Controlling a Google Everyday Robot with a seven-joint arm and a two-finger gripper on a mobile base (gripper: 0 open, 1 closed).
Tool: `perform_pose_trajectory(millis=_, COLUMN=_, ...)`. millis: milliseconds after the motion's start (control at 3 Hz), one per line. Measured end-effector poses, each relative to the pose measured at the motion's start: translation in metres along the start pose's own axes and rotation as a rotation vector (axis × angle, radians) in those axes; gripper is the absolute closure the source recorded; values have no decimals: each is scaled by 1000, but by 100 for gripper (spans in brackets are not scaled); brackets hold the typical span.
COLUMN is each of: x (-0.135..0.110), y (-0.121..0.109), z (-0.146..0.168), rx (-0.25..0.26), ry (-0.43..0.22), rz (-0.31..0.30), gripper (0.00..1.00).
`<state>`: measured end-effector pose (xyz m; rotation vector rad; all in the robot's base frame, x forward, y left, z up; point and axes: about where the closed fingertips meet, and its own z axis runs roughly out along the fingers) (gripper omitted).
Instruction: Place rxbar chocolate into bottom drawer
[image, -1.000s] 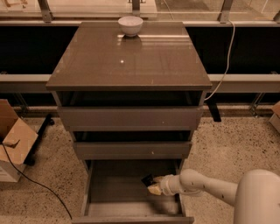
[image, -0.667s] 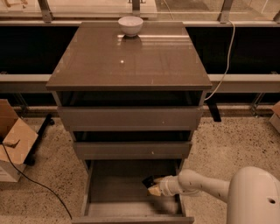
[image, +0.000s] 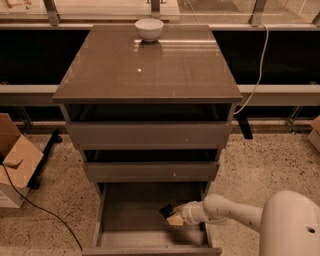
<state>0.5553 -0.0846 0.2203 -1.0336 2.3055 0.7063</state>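
Note:
The bottom drawer (image: 122, 215) of the grey-brown cabinet stands pulled open, a wide shallow grey tray. My white arm reaches in from the lower right, and my gripper (image: 172, 216) is inside the drawer at its right side. The black rxbar chocolate (image: 165, 209) shows at the gripper's tip, low over the drawer floor. I cannot tell whether it rests on the floor.
The two upper drawers (image: 150, 134) are closed. A white bowl (image: 149, 29) stands at the back of the cabinet top. An open cardboard box (image: 15, 160) sits on the floor at left with a black cable (image: 45, 212) running past it. A white cable (image: 257, 75) hangs at right.
The arm has shifted slightly left, deeper over the drawer; the gripper and bar stay at nearly the same spot.

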Motion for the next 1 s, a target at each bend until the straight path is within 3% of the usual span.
perform_pose_trajectory(millis=333, x=0, y=2, z=2, rx=-4, ry=1, rz=0, gripper=13)
perform_pose_trajectory(millis=667, x=0, y=3, z=3, rx=-6, ry=1, rz=0, gripper=0)
perform_pose_trajectory(millis=1000, x=0, y=3, z=3, rx=-6, ry=1, rz=0, gripper=0)
